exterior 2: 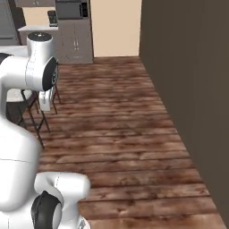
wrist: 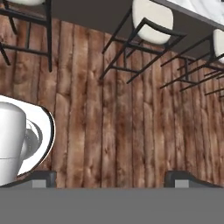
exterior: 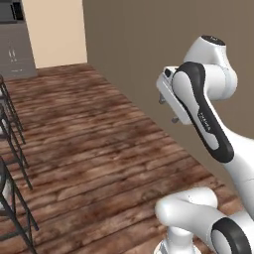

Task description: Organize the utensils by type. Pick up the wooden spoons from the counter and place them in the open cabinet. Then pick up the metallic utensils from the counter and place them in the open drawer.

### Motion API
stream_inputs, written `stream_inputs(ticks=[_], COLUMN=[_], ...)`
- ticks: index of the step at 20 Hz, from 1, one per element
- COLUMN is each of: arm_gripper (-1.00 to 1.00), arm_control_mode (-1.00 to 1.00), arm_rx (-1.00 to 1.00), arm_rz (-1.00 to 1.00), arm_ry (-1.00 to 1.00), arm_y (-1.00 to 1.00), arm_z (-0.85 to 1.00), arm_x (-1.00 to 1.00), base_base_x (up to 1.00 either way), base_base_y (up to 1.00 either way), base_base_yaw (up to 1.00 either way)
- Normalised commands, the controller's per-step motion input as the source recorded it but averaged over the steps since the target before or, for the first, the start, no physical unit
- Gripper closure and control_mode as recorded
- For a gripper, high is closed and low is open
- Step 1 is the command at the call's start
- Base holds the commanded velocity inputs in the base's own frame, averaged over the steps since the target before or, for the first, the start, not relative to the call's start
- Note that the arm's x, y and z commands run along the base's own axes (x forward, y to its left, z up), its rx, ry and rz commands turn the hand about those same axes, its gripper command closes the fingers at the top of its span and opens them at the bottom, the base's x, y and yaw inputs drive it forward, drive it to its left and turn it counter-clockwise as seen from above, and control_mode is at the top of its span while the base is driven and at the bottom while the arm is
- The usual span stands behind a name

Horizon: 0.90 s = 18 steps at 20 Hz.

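My end effector (wrist: pixel 111 177) points down at the wooden plank floor (wrist: pixel 109 122), its two dark fingertips (wrist: pixel 41 178) spread wide apart with nothing between them. In the left base view it hangs in the air beside the dark brown wall (exterior: pixel 149 44), small pads jutting from the white hand (exterior: pixel 168 111).

No spoons, open cabinet or open drawer can be made out from here, so I cannot place them relative to the end effector.

In the hand view, a thin strip of white marble bench (wrist: pixel 205 8) with grey veins crosses the upper right corner, well apart from the fingertips. Bar stools (wrist: pixel 151 17) with pale round seats and black wire legs stand along its dark edge.

In the right base view, grey cabinets (exterior 2: pixel 74 42) and a dark appliance (exterior 2: pixel 69 9) stand against the far beige wall (exterior 2: pixel 114 27); contents cannot be told. More black stool frames (exterior: pixel 12 149) line the left of the left base view.
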Motion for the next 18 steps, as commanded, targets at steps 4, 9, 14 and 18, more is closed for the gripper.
stream_inputs(ticks=[4,9,14,18], arm_gripper=[-1.0,-1.0,-1.0,-1.0], arm_control_mode=[1.0,1.0,1.0,1.0], arm_rx=[0.0,0.0,0.0,0.0], arm_rz=[0.0,0.0,0.0,0.0], arm_ry=[0.0,0.0,0.0,0.0], arm_y=[0.0,0.0,0.0,0.0], arm_z=[0.0,0.0,0.0,0.0], arm_x=[0.0,0.0,0.0,0.0], base_base_x=[1.0,1.0,0.91,0.81], base_base_y=[-0.09,-0.06,-0.01,0.0], base_base_yaw=[0.25,0.33,0.62,0.71])
